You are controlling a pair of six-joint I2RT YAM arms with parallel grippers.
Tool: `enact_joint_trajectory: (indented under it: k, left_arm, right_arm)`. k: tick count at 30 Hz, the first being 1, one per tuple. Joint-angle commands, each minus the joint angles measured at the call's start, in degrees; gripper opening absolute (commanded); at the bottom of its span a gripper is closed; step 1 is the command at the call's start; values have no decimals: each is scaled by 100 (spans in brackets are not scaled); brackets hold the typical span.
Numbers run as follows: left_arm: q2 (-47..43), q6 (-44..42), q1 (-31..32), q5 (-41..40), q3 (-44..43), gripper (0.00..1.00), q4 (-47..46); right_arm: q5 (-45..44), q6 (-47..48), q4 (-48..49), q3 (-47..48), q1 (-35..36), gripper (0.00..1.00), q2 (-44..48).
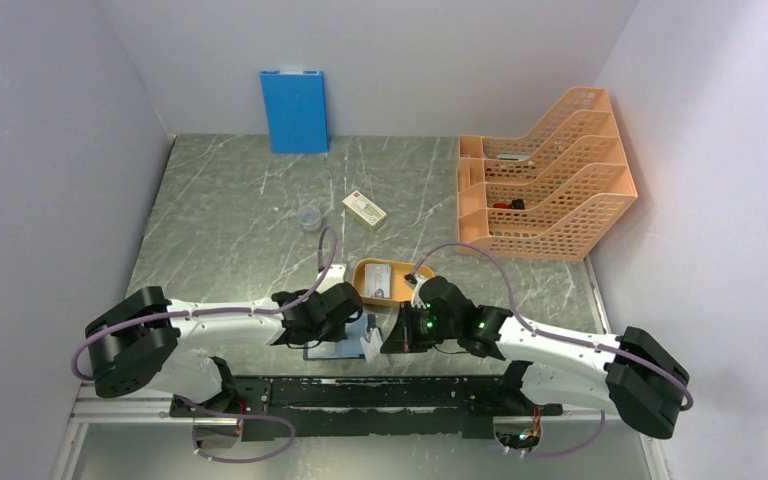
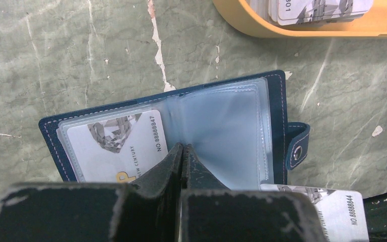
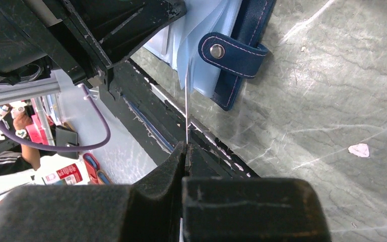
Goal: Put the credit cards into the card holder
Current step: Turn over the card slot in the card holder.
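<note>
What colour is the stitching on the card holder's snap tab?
Pale pink, on the navy snap tab; clearest in the right wrist view.

Right tool (image 3: 185,147) pinching edge-on card (image 3: 186,108), navy card holder (image 3: 238,53) beside

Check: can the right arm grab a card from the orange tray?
Probably not: the tray is close and unobstructed, but the right gripper is shut on a card at the card holder.

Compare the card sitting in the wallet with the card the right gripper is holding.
The pocketed card sits inside a clear pocket of the open wallet; the held card is outside it, pinched in the right gripper. The pocketed card's number ends in 47; the held card's ends in 44. Both are pale cards with the same grey faceted print.
</note>
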State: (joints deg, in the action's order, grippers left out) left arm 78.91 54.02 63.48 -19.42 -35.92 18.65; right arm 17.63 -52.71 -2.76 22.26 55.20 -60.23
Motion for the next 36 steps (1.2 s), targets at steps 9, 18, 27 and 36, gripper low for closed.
enact_joint_trajectory:
  k: [9, 18, 27, 36]
  left_arm:
    - [-14, 12, 24, -75, 59, 5, 312]
    - [-577, -62, 28, -133, -234, 33, 683]
    - [-1213, -69, 28, -134, -580, 42, 1216]
    - [-2180, 131, 24, -510, -424, 45, 1815]
  right_arm:
    - [270, 56, 548, 94, 92, 0, -388]
    - [335, 106, 742, 287, 179, 0, -729]
    - [361, 125, 906, 530, 270, 0, -1070]
    - [278, 117, 1078, 1018, 422, 0, -1771]
